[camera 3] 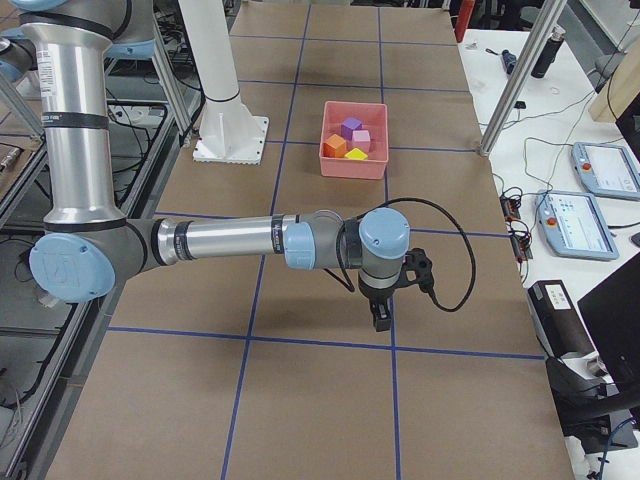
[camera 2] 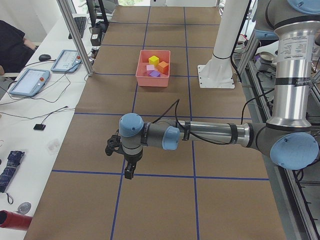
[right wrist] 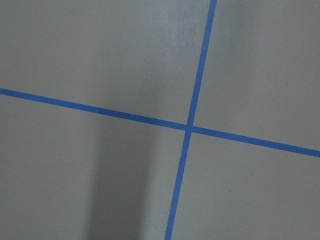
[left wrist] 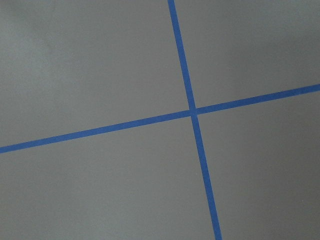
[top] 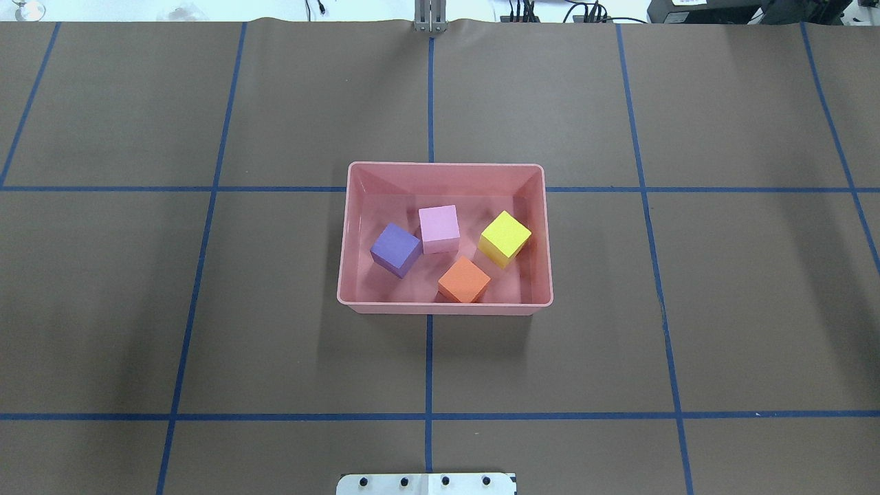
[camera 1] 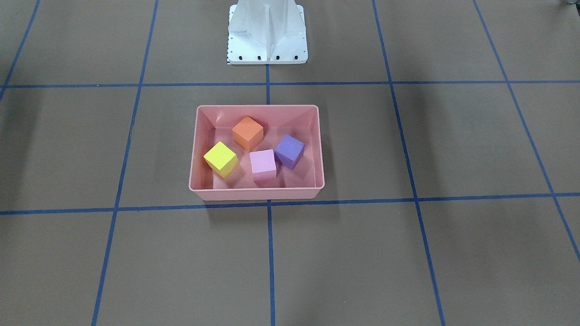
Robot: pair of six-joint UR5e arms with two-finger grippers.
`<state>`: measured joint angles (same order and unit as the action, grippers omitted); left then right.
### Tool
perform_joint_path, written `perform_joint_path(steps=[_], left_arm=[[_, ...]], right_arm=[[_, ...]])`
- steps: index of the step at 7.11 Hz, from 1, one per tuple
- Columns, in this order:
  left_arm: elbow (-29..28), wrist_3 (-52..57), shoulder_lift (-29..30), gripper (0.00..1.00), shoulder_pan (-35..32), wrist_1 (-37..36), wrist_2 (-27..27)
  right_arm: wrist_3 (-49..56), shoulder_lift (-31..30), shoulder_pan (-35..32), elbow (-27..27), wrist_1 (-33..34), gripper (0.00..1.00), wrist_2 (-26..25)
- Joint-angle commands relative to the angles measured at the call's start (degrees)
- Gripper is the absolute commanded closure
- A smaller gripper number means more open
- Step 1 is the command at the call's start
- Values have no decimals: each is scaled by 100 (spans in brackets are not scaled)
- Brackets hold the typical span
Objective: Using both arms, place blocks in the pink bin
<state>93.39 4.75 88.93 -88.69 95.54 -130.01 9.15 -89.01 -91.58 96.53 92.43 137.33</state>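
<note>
Brown taped table (top: 206, 309), white pedestal (camera 1: 267, 31) near pink bin (camera 1: 258, 194) of blocks (camera 1: 247, 132); left fingers (camera 2: 129, 173), right fingers (camera 3: 382, 320): spread unclear.

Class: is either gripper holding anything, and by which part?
No block: the orange block, yellow block, pink block and purple block lie in the pink bin, far from the left gripper and right gripper.

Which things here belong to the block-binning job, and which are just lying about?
Job: pink bin; orange block, yellow block, light pink block, purple block, all inside it; left arm; right arm.
Lying about: tablet, mouse, on the side bench.
</note>
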Motion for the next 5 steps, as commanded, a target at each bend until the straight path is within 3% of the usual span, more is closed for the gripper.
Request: perform_joint_path(steps=[1,5], left_arm=[[-6,0,-16,0,1,-9,-24],[30,9,-8,0,-8,-9,-42]], right_arm=[[8,-37,-1,25,3,0,-4],[34,-239,8,-309,-23,0,-57]])
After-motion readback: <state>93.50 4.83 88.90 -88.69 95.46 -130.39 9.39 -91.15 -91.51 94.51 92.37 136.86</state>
